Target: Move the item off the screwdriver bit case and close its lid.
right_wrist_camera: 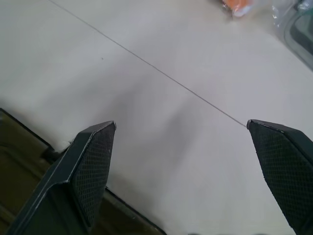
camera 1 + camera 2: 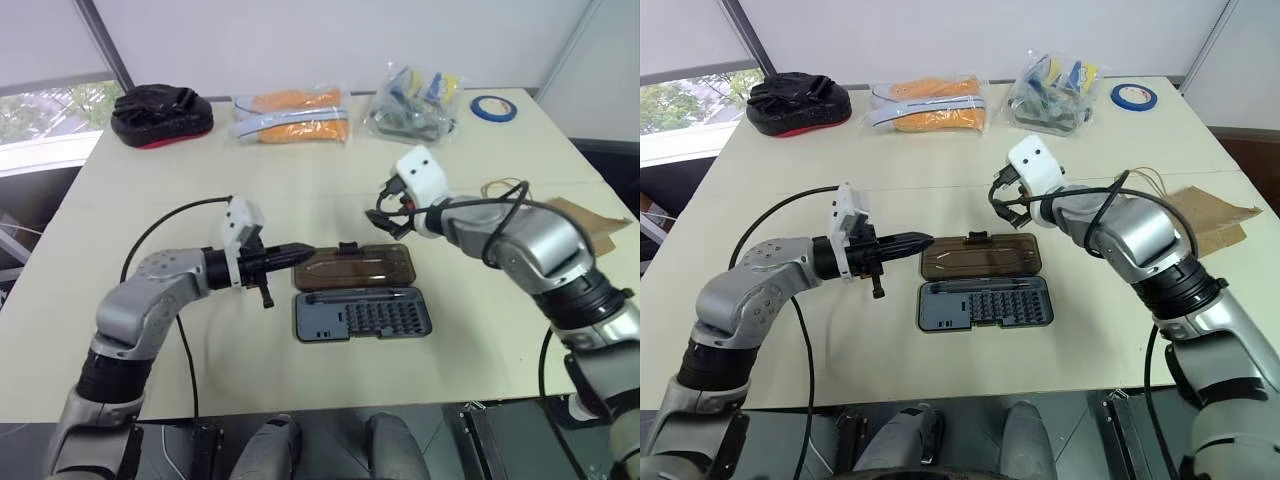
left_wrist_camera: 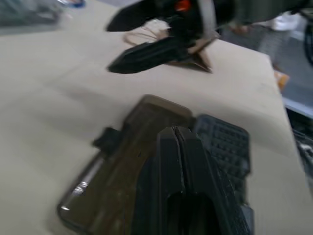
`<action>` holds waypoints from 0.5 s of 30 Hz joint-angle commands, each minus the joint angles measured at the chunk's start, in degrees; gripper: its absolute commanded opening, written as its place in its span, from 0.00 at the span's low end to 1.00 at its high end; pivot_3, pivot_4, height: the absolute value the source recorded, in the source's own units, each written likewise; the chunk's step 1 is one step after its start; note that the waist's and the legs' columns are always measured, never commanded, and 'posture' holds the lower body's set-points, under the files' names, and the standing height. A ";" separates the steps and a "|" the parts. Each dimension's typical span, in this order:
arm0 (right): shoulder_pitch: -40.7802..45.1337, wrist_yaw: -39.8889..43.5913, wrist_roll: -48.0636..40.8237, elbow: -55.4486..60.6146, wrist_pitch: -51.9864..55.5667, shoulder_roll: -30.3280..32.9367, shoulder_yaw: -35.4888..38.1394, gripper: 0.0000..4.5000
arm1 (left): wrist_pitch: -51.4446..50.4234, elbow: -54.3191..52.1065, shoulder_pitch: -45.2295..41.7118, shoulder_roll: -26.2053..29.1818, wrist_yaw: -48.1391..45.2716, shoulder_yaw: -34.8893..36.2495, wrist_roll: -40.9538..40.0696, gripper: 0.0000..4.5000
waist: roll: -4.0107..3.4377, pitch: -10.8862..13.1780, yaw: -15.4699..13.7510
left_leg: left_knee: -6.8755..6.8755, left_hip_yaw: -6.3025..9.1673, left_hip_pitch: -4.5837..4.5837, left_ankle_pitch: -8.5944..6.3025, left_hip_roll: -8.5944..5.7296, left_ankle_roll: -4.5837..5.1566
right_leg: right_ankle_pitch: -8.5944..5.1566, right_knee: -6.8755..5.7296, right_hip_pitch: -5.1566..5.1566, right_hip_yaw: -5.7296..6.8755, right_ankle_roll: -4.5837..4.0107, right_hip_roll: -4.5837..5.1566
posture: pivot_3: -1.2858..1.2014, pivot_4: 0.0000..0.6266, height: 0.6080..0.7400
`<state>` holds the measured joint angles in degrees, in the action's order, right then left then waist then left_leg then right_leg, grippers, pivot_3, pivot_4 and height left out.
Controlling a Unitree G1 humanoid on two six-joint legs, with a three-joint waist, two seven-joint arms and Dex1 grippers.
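Note:
The screwdriver bit case (image 2: 362, 314) lies open on the table, its tray of bits facing up. The lid (image 2: 355, 266) lies flat on the far side of the tray, with a small black latch tab on its far edge. My left gripper (image 2: 303, 250) is shut and empty, level, with its tip at the lid's left end. In the left wrist view its fingers (image 3: 178, 147) hover over the lid (image 3: 122, 166). My right gripper (image 1: 180, 126) is open wide above the table just past the lid's far right edge. The item, a brown paper bag (image 2: 590, 225), lies at the table's right edge, away from the case.
At the back of the table lie a black-and-red pouch (image 2: 160, 113), clear bags of orange items (image 2: 295, 115), a clear bag of mixed items (image 2: 415, 100) and a blue tape roll (image 2: 494, 107). Bare tabletop surrounds the case.

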<state>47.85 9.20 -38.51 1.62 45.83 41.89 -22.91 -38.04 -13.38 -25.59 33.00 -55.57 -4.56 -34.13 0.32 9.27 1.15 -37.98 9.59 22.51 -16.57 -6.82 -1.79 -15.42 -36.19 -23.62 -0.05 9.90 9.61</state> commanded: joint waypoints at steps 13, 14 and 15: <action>1.44 5.08 3.40 -5.38 0.95 -12.96 20.85 0.99 | 8.23 9.99 -1.41 0.48 -13.69 -11.51 9.30 0.00 | -0.05 0.05 -0.07 | 0.02 0.04 0.01 0.00 0.13 -0.02 | 0.02 -0.01 -0.03 0.00 -0.04 0.00 | 0.52 0.24 1.00; 1.09 5.78 3.80 -4.95 1.65 -12.87 20.78 0.99 | 8.58 10.38 -1.29 0.25 -14.00 -12.01 9.90 0.00 | -0.05 0.05 -0.06 | 0.02 0.03 0.01 0.00 0.13 -0.01 | 0.02 -0.02 -0.03 0.00 -0.04 0.00 | 0.52 0.24 1.00; 0.83 6.57 4.68 -4.60 2.28 -12.39 20.26 0.99 | 8.93 10.81 -1.14 0.07 -14.27 -12.49 10.44 0.00 | -0.05 0.05 -0.04 | 0.02 0.04 0.00 0.00 0.14 -0.02 | 0.02 -0.02 -0.03 0.00 -0.04 0.00 | 0.52 0.24 1.00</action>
<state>48.44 14.33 -34.82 -5.51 47.71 29.16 -3.48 -30.42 -2.60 -26.67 33.27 -68.81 -16.48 -24.54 0.27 9.32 1.11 -37.96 9.62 22.51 -16.57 -6.68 -1.81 -15.40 -36.21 -23.67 -0.05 9.86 9.61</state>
